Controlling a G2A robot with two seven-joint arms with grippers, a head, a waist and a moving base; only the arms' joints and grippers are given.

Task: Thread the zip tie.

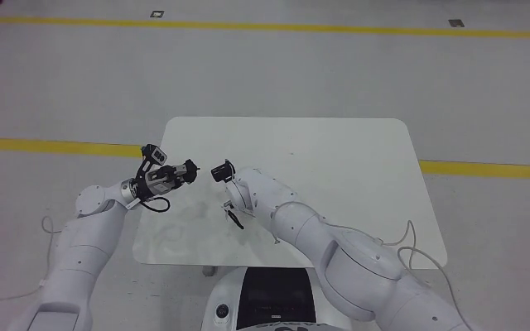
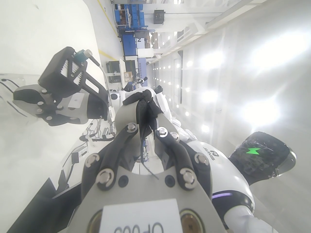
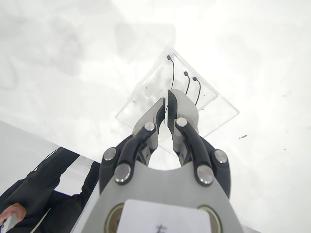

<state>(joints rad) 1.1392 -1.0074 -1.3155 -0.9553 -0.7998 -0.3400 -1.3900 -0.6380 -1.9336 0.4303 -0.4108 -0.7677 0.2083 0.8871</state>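
My left gripper [image 2: 145, 99] is lifted above the table's left side [image 1: 191, 170] and is shut on a black zip tie [image 2: 143, 132], whose thin strap runs back between the fingers. My right gripper [image 3: 167, 96] points down over a clear tray [image 3: 218, 105] on the white table [image 1: 331, 165]. It is nearly shut and empty, over the tail of a second zip tie [image 3: 173, 71], which lies on the tray. Two more zip ties [image 3: 198, 88] lie beside it on the tray. In the top view the right gripper [image 1: 234, 218] is a short way right of the left one.
The right arm's wrist and camera housing [image 2: 63, 83] sit close beside my left gripper. The table's near edge [image 3: 43, 140] lies just behind the tray. The table's right half [image 1: 364, 190] is bare.
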